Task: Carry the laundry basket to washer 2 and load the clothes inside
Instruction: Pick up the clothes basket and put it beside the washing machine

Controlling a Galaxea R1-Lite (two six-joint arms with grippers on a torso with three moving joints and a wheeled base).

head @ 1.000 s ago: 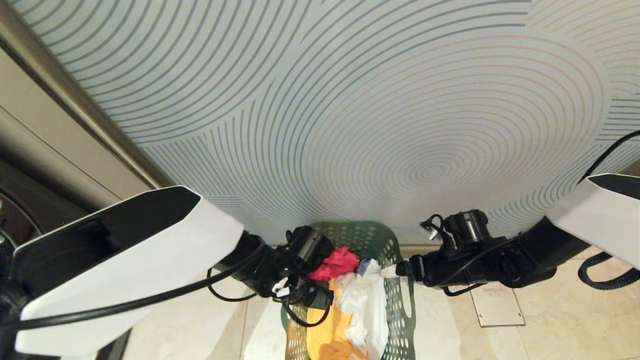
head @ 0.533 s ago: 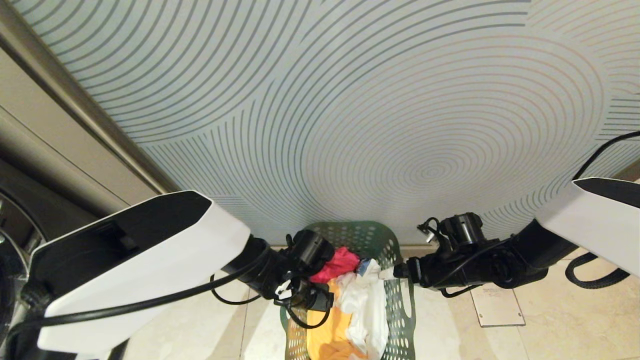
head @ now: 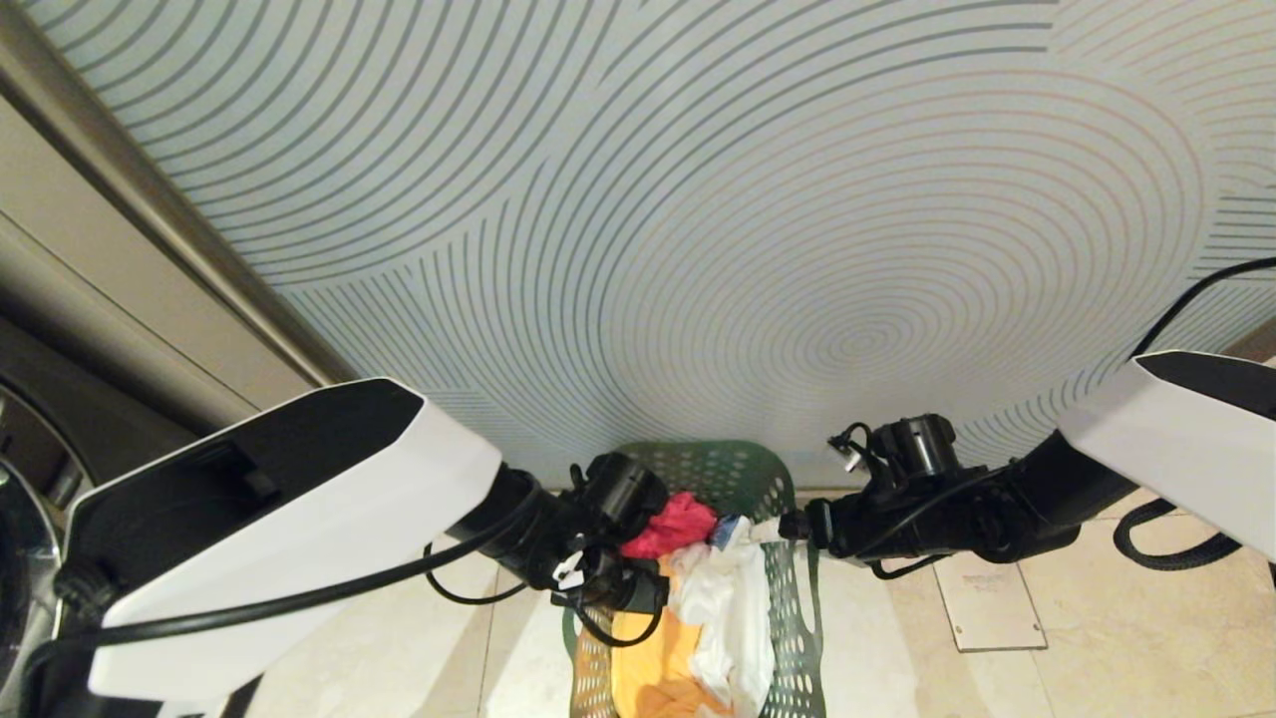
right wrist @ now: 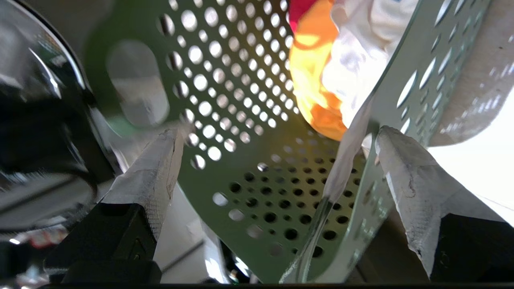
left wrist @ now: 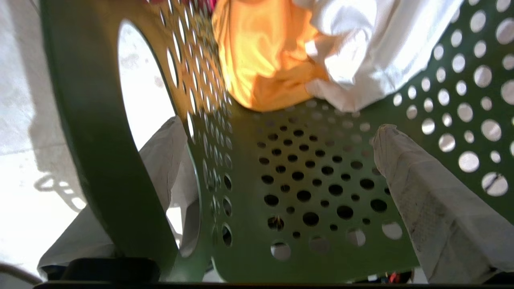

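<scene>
The dark-green perforated laundry basket (head: 738, 464) stands on the floor in front of me. It holds the clothes: a red-pink piece (head: 673, 524), a yellow-orange one (head: 648, 668) and a white one (head: 733, 608). My left gripper (left wrist: 279, 124) is open astride the basket's left wall (left wrist: 209, 132), one finger (left wrist: 160, 160) outside by the loop handle and the other inside. My right gripper (right wrist: 277, 132) is open at the right wall (right wrist: 405, 92), one finger (right wrist: 405, 176) outside it. A dark washer front (head: 25, 558) shows at far left; no number shows, so I cannot tell if it is washer 2.
A pale wall panel with curved grey lines (head: 698, 249) rises right behind the basket. A beige frame (head: 150, 229) runs along the left. The floor is beige stone (head: 1097, 618) with a metal floor plate (head: 987, 603). A black cable (head: 1176, 538) loops at the right.
The right gripper has crept slightly left, closer against the basket's right side. The left arm has barely shifted. The basket and clothes lie as before.
</scene>
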